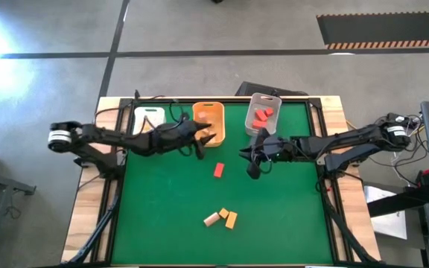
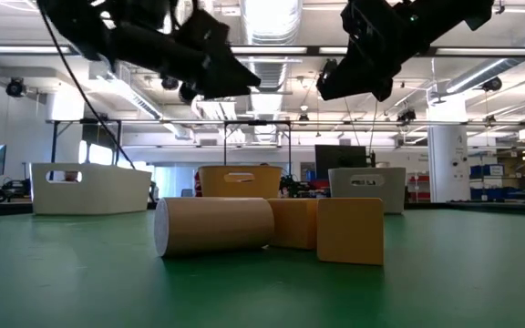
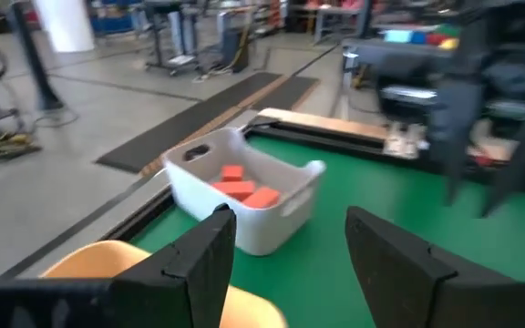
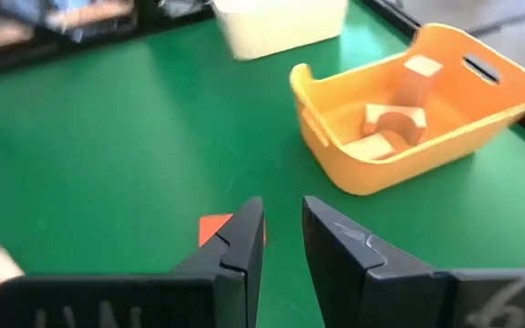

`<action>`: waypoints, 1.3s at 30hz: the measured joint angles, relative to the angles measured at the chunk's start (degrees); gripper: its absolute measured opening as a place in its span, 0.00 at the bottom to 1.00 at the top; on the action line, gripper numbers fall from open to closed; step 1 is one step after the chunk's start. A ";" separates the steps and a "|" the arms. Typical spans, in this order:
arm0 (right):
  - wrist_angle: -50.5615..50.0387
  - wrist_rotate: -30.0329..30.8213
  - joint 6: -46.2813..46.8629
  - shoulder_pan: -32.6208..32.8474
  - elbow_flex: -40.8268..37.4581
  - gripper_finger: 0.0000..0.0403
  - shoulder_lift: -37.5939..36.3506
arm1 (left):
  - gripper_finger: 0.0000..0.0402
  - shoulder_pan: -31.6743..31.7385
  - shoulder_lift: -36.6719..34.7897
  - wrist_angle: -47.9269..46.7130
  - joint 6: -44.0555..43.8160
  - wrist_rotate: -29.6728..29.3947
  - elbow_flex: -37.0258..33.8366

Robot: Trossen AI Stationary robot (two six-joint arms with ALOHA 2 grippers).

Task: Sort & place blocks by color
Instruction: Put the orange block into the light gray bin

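A red block (image 1: 218,170) lies on the green mat; it also shows in the right wrist view (image 4: 210,228). A pale tan cylinder (image 1: 211,218) and two yellow-orange blocks (image 1: 229,217) lie together near the front edge, and the low view shows them close up (image 2: 212,226). My left gripper (image 1: 203,140) hovers open and empty at the orange bin's near right corner. In its wrist view (image 3: 290,232) it faces the grey bin. My right gripper (image 1: 252,162) hovers just right of the red block, narrowly open and empty (image 4: 281,214).
Three bins stand along the far edge: a white one (image 1: 149,119), an orange one (image 1: 208,112) holding pale tan blocks (image 4: 392,123), and a grey one (image 1: 253,100) holding red blocks (image 3: 240,187). Bare green mat (image 1: 162,201) spreads to the near left and right.
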 joint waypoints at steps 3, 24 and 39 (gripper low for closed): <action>0.05 0.01 -3.68 1.05 0.00 0.17 1.57 | 0.48 -3.20 -3.43 0.15 -0.03 -0.02 -3.70; -15.00 -10.26 -33.86 -0.85 18.09 0.55 20.77 | 0.48 -7.98 -16.32 0.76 0.09 -0.35 -11.48; -25.76 -22.57 -56.86 -6.93 34.87 0.56 39.50 | 0.48 -7.98 -16.65 0.47 0.11 -0.31 -11.48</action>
